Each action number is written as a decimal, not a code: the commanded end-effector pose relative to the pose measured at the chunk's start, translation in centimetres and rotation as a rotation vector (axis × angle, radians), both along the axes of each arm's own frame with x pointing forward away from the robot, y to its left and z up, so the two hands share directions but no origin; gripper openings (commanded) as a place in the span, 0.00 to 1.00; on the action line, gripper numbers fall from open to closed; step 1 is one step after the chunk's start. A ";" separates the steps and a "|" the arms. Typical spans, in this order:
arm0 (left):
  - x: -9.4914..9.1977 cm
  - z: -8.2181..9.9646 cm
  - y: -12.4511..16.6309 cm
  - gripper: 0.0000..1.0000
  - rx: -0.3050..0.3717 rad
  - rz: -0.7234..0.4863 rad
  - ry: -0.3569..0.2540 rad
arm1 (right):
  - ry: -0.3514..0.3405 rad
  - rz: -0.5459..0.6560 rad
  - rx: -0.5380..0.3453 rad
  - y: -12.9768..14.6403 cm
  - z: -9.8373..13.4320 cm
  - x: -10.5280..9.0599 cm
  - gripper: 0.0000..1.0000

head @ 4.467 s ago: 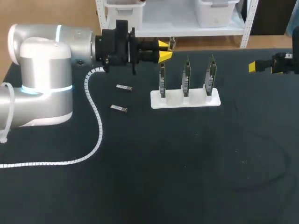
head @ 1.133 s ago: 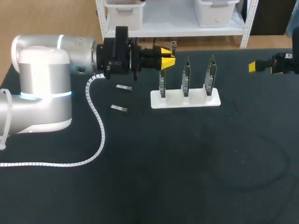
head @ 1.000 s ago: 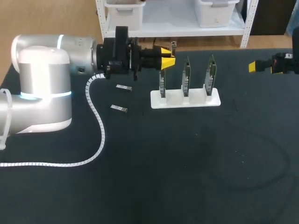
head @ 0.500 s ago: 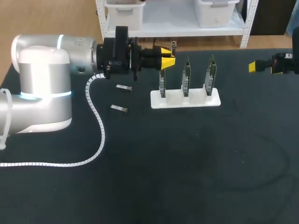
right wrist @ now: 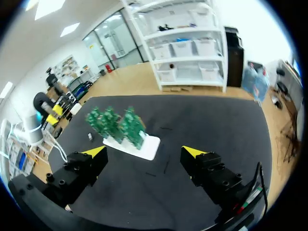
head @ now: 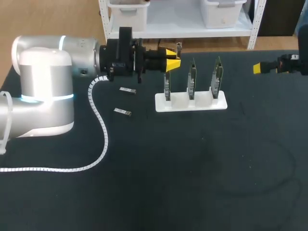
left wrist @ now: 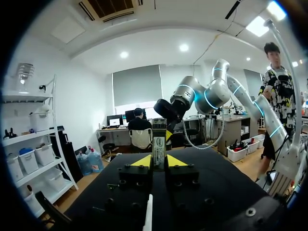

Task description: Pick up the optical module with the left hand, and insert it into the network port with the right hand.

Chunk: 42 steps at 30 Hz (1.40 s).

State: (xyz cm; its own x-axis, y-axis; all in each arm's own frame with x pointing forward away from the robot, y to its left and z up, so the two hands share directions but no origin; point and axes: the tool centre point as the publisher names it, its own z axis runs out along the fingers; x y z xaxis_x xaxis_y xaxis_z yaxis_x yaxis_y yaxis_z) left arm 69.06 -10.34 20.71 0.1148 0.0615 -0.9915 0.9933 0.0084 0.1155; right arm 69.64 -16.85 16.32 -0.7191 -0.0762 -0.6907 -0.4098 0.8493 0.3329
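Left tool (left wrist: pixel 159 161) pinched on optical module (left wrist: pixel 159 135), held near circuit boards (head: pixel 191 77); right tool (right wrist: pixel 144 152) spread, well apart. Module could be dropped at handover if released before being gripped squarely.

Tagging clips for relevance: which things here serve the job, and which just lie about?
Job: optical module in left gripper; circuit boards on white stand; right gripper, open.
Lying about: far loose module; near loose module.

Black tabletop (head: pixel 192 183). Near middle of far edge, white stand (head: pixel 190 102) with three upright green boards (head: pixel 192 77). Leftward, two small optical modules (head: pixel 127 90) lying apart. White coiled cable (head: pixel 101 130) trailing toward left edge.
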 end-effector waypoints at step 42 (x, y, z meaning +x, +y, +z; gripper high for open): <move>0.0 0.0 0.0 0.00 -0.001 0.001 -0.001 | -0.342 0.990 0.001 11.5 7.1 -3.7 1.00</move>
